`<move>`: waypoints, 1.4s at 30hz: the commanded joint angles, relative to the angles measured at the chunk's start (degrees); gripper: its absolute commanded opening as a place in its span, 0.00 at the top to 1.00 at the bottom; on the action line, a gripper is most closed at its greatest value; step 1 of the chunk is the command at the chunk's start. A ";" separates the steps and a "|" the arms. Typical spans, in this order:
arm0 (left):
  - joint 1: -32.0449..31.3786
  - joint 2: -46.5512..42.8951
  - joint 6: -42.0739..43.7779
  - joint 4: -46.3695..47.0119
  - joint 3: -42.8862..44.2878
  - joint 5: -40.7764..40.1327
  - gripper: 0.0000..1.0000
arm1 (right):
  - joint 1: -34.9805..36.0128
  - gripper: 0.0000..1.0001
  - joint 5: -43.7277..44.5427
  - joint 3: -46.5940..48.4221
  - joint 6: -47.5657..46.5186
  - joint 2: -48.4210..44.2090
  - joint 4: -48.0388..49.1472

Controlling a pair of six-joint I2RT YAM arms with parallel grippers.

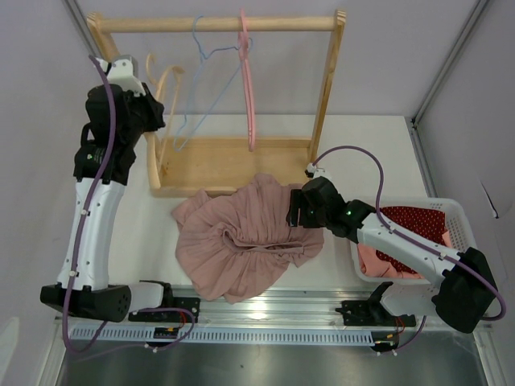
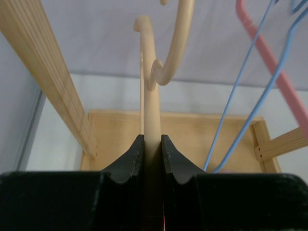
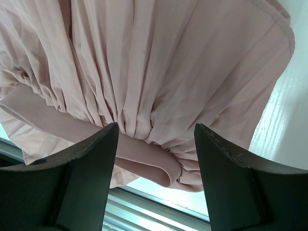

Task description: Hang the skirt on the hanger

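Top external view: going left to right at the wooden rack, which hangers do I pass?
Pale wooden hanger → light blue wire hanger → pink plastic hanger.

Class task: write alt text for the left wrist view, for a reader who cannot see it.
The left end effector is shut on a pale wooden hanger, which rises straight up from between its black jaws. A blue wire hanger and a pink hanger hang to the right, with the wooden rack behind them.
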 commanded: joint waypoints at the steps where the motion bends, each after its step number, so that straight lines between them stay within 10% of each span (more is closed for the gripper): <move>1: 0.47 -3.28 -3.59 0.40 -6.38 -2.04 1.00 | -0.44 0.30 -0.49 0.13 -1.24 -1.19 0.40; 20: 0.46 -25.68 -9.83 -6.98 -38.90 10.95 1.00 | -0.35 0.33 -0.40 -3.02 -0.71 -4.35 -0.39; 42: -3.66 -36.86 -5.88 -16.21 -43.75 28.46 1.00 | 2.37 0.36 1.27 -4.35 0.87 -5.15 -1.98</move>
